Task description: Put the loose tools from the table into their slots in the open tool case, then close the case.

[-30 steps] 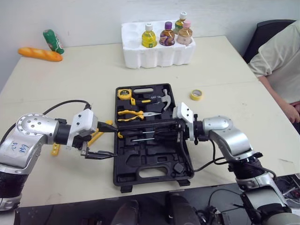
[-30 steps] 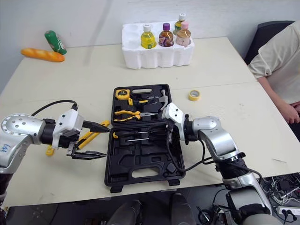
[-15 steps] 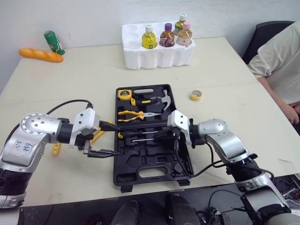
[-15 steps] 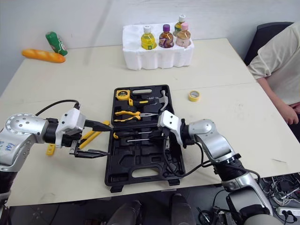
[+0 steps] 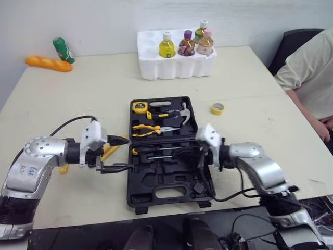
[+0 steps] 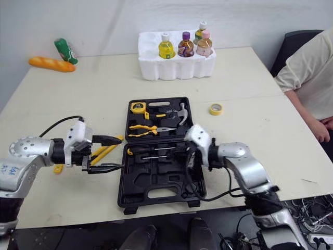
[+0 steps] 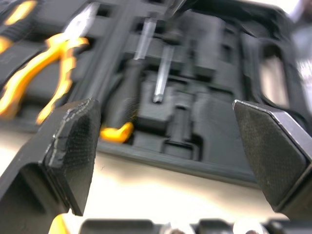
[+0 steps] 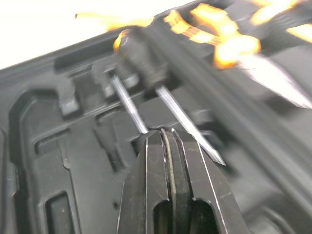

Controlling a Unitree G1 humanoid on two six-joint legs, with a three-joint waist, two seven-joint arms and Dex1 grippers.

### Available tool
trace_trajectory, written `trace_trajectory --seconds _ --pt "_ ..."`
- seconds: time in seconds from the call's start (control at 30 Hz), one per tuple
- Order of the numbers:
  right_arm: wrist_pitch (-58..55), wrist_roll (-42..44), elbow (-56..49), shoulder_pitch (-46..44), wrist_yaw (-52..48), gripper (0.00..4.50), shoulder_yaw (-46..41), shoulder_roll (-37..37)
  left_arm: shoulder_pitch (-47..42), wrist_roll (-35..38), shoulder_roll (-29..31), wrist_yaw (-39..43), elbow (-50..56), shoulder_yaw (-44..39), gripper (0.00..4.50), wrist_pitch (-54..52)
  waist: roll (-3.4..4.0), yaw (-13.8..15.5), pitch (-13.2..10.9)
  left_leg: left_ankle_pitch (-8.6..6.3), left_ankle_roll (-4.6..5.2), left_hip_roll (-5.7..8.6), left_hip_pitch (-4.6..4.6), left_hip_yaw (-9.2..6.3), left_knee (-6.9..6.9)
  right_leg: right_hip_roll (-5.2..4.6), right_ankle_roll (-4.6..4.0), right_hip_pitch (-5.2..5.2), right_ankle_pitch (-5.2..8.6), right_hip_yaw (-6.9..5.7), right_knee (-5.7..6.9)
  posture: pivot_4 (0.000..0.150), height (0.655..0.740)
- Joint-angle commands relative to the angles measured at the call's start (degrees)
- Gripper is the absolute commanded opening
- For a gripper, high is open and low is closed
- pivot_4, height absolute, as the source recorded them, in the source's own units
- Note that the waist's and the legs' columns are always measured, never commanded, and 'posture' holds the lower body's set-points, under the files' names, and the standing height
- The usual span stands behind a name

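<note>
Case (image 5: 166, 179) lies open and flat in the middle of the worktop (image 5: 78, 94), with two screwdrivers (image 5: 156, 151) lying side by side just below its hinge line and pliers (image 5: 151, 127) in the half farther from the robot. The right tool (image 8: 167, 132) hangs low over the case with its fingers pressed together, tips just short of the screwdriver shafts. The left tool (image 5: 127, 153) sits spread wide just outside the case's left edge, above a yellow-handled tool (image 5: 110, 148) lying loose on the worktop.
</note>
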State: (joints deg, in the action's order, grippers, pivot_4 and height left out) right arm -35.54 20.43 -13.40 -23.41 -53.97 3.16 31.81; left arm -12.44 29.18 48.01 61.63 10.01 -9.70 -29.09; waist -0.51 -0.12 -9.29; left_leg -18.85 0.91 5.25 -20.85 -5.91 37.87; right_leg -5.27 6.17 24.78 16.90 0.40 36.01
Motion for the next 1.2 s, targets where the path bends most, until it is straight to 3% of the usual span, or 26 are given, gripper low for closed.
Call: trace_trajectory --seconds 0.03,0.07,0.1,0.2,0.33,0.6,0.8,0.97,1.2 --pt "-3.79 5.49 -3.33 2.76 0.87 0.05 -12.52 5.62 6.17 3.67 -1.23 -5.43 1.89 -11.43 4.50 -2.56 0.02 0.01 -0.01 -0.01 0.01 0.00 -0.08 0.00 0.02 -0.01 0.02 0.03 -0.01 -0.01 -0.06 0.150 0.7374" --pt "-4.44 6.48 -2.88 3.98 0.45 0.65 -15.61 7.67 8.31 4.67 -1.58 -6.60 1.96 -14.61 4.50 -3.58 0.03 0.05 -0.02 -0.02 0.03 0.01 -0.08 0.00 0.04 -0.01 0.02 0.02 -0.01 -0.01 -0.11 0.150 0.7374" --pt "-4.30 6.90 -1.82 5.35 -0.32 0.91 -18.40 9.98 10.38 5.81 -1.77 -7.53 1.49 -18.05 4.50 -4.80 0.01 0.21 -0.06 -0.03 0.04 0.01 -0.08 0.00 0.04 -0.02 0.02 0.01 -0.01 -0.01 -0.16 0.150 0.7374" --pt "-2.71 6.98 1.46 8.30 -1.55 2.32 -23.22 14.70 14.69 6.98 -1.66 -8.89 -0.52 -24.80 4.50 -5.92 0.03 0.53 -0.20 -0.05 0.08 0.00 -0.04 0.00 0.04 -0.02 0.02 -0.07 -0.01 -0.02 -0.26 0.150 0.7374" --pt "3.18 3.34 14.10 12.31 -3.43 4.35 -31.12 22.80 21.61 5.39 0.09 -11.34 -10.43 -38.90 4.50 -4.99 0.28 0.49 -0.39 -0.19 0.22 0.00 0.30 0.10 -0.05 -0.04 0.01 -0.35 0.00 0.05 -0.29 0.150 0.7374" --pt "14.65 -0.55 32.23 11.66 -4.57 4.47 -33.13 29.81 27.36 -0.78 3.40 -14.81 -27.20 -46.91 4.50 5.15 0.31 0.09 -0.41 -0.20 0.24 0.00 0.45 0.17 -0.26 -0.09 0.00 -0.44 0.00 0.07 -0.42 0.150 0.7374" --pt "16.83 -0.22 35.53 6.53 -5.49 4.47 -30.02 29.52 27.83 0.07 0.65 -18.23 -19.46 -44.93 4.50 2.95 0.34 0.03 -0.42 -0.18 0.20 -0.02 0.50 0.18 -0.42 -0.12 0.00 -0.44 0.00 0.10 -0.42 0.150 0.7374" --pt "13.13 4.88 27.43 5.70 -9.91 4.47 -28.32 27.49 26.39 0.81 -4.35 -25.03 -4.50 -38.18 4.50 -3.09 0.40 0.24 -0.45 -0.15 0.15 -0.02 0.50 0.17 -0.45 -0.12 0.01 -0.43 -0.01 0.10 -0.43 0.150 0.7374" --pt "-4.49 26.66 -1.09 6.43 -15.45 4.47 -27.28 27.06 21.78 0.66 -8.49 -37.53 5.43 -31.04 4.50 -17.20 0.46 0.12 -0.50 -0.12 0.07 -0.09 0.49 0.16 -0.49 -0.03 0.02 -0.38 -0.01 0.10 -0.39 0.150 0.7374"
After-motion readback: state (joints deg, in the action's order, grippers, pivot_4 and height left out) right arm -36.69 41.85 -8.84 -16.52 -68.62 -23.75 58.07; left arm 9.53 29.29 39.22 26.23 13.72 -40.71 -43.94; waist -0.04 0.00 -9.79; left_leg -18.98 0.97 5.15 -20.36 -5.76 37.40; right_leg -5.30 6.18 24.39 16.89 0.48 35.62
